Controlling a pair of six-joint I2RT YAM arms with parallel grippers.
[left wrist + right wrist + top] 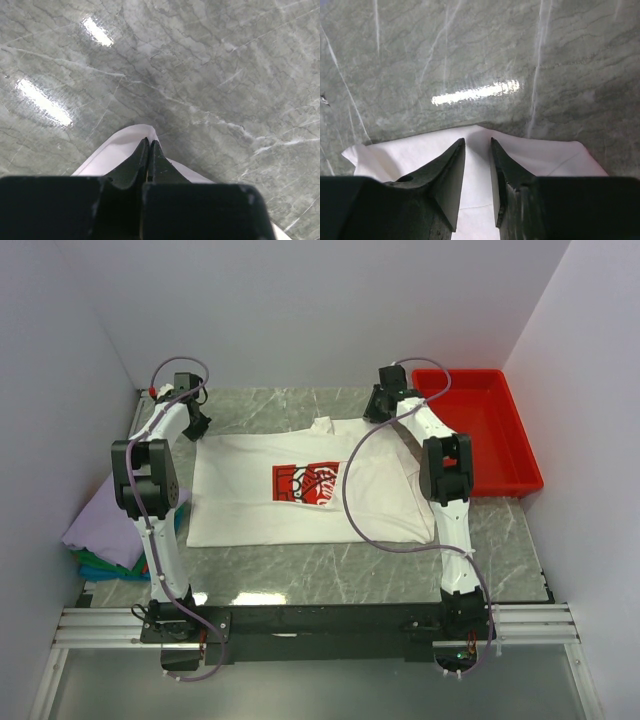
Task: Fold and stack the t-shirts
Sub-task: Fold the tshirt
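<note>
Only the wrist views show left gripper pinched on white t-shirt, right gripper half-open, empty

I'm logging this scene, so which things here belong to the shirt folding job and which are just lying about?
Job:
white t-shirt, partly folded
folded shirt pile, left side

Lying about:
red tray, far right

The left pincer is closed tight, the right pincer parted.
</note>
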